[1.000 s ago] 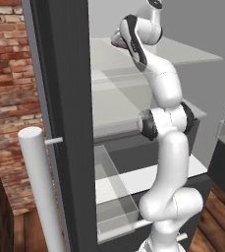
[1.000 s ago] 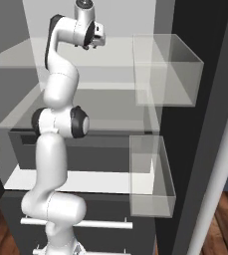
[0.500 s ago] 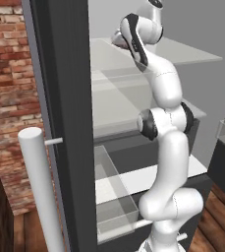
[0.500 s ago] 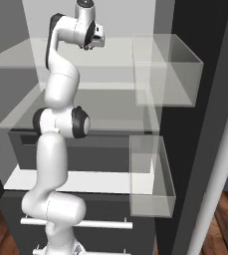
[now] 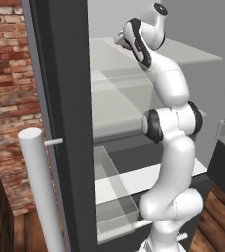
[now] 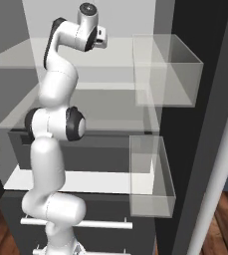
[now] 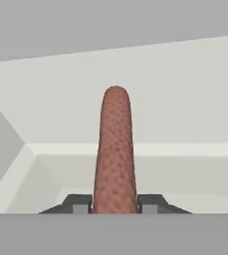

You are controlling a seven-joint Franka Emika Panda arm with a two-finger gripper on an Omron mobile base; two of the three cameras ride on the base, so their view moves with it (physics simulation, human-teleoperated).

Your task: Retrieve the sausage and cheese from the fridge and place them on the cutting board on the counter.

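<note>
Hand view: the hand has its two fingertips closed against the sausage, gripping it above a white shelf inside the fridge. The sausage has not yet left the fridge; the cheese and both placements on the cutting board remain.

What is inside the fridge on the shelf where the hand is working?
A reddish-brown sausage is held above the white shelf, the gripper closed on its near end. Whether cheese sits there cannot be told; the arm covers that spot from the base views.

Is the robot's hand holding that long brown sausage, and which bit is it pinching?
Yes. The gripper is shut on the sausage, pinching its near end between the two fingertips. The rest pokes out ahead over the white fridge shelf.
</note>
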